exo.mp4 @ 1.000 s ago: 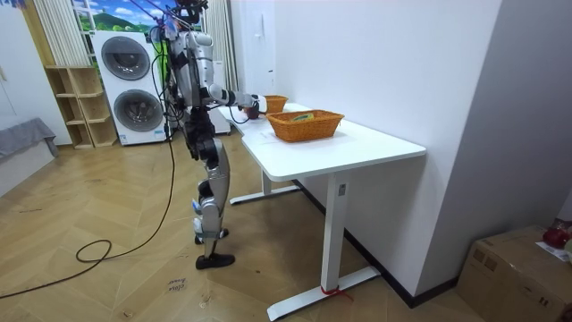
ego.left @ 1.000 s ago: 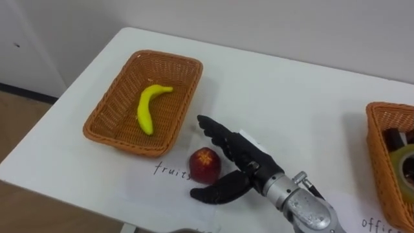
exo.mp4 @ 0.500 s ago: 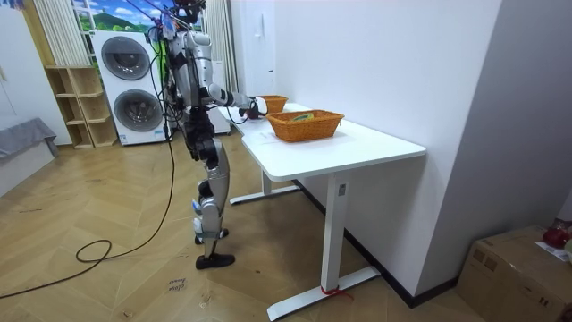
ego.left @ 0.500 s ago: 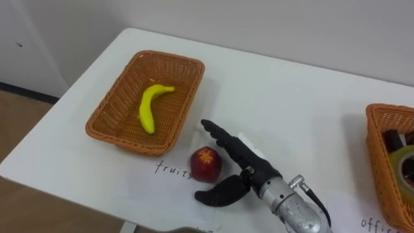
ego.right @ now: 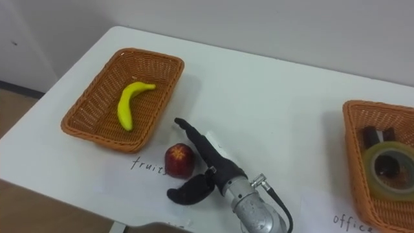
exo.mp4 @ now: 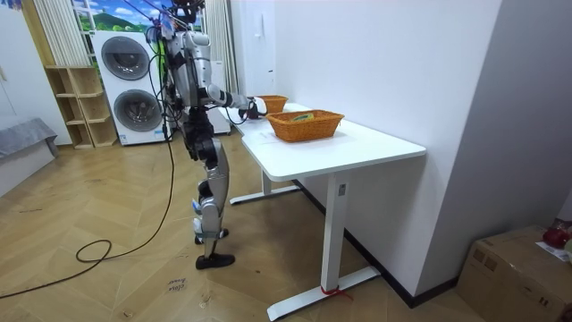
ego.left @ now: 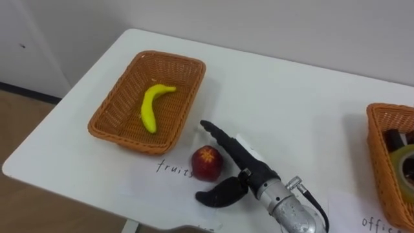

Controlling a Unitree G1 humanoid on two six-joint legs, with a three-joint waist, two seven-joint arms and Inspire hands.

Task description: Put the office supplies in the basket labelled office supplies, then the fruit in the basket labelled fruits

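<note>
A red apple (ego.left: 207,163) stands on the white table (ego.left: 291,110) just in front of the fruit basket (ego.left: 123,120), which holds a yellow banana (ego.left: 151,106). My right hand (ego.left: 240,167) lies open beside the apple on its right, fingers stretched past it toward the basket and the thumb curved below it; the apple sits in the gap between thumb and fingers. At the right edge stands the office basket (ego.left: 381,162) with a roll of tape (ego.left: 402,163) and a dark item (ego.left: 392,138). In the room view I stand at the table's left side with the right hand (exo.mp4: 251,108) reaching over it.
Paper labels lie on the table before each basket, one by the apple (ego.left: 173,170) and one at the lower right (ego.left: 381,224). The table's near edge runs across the lower left. Washing machines (exo.mp4: 130,85) and a shelf stand behind me.
The hand has slid a little closer around the apple, its thumb dropping lower. The picture has shifted slightly to the right.
</note>
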